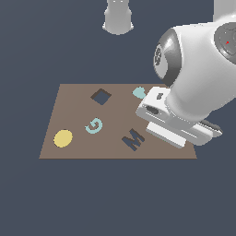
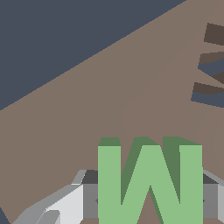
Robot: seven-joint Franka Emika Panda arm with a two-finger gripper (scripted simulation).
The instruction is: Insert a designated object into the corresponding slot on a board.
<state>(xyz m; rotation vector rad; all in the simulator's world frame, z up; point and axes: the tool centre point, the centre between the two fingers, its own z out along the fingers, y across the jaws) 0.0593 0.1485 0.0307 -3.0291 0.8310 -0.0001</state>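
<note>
In the wrist view my gripper [image 2: 148, 202] is shut on the light green M block [image 2: 148, 183], with a grey finger [image 2: 89, 201] on each side of it. The block hangs a little above the brown board [image 2: 109, 109]. Part of the dark M-shaped slot [image 2: 212, 65] shows at the edge of that view, apart from the block. In the exterior view the slot [image 1: 133, 139] lies near the board's [image 1: 73, 103] front edge. The white hand [image 1: 175, 122] hovers just to the exterior view's right of it and hides the fingers and the block.
On the board lie a dark diamond hole [image 1: 101, 97], a teal G [image 1: 94, 125], a yellow disc [image 1: 63, 138] and a small pale teal shape [image 1: 139, 92]. The arm's bulky white links [image 1: 198, 69] hang over the board's right side. A grey pedestal [image 1: 118, 18] stands behind.
</note>
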